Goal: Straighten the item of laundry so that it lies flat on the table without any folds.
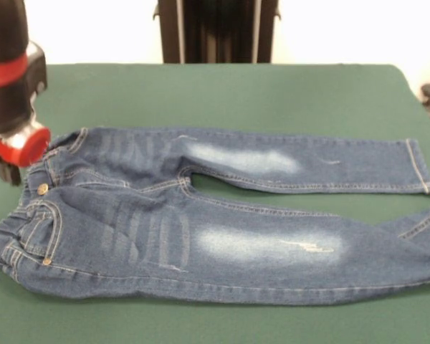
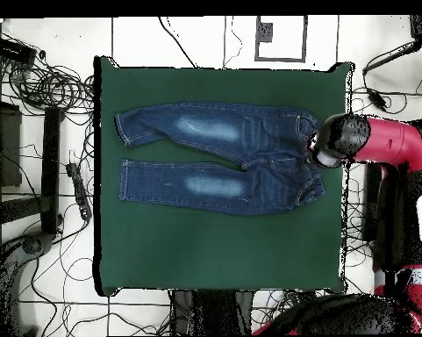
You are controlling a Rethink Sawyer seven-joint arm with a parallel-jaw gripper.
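Observation:
The item of laundry, a small pair of blue jeans (image 1: pixel 222 222), lies spread on the green table (image 1: pixel 236 93). In the front view its waist is at the left and both legs run to the right. The legs lie side by side with a narrow gap between them. The near leg's cuff end (image 1: pixel 424 223) looks bent at the right edge. My gripper (image 1: pixel 8 169) hangs under the red and black arm end (image 1: pixel 18 140), right at the waistband's far corner. In the overhead view the arm (image 2: pixel 344 140) covers it beside the jeans (image 2: pixel 218 158).
Green cloth (image 2: pixel 214 246) shows on all sides of the jeans, widest beyond the far leg. The waistband sits close to the table's edge (image 2: pixel 344 219). Cables and dark equipment (image 2: pixel 47 132) lie on the floor beyond the opposite edge.

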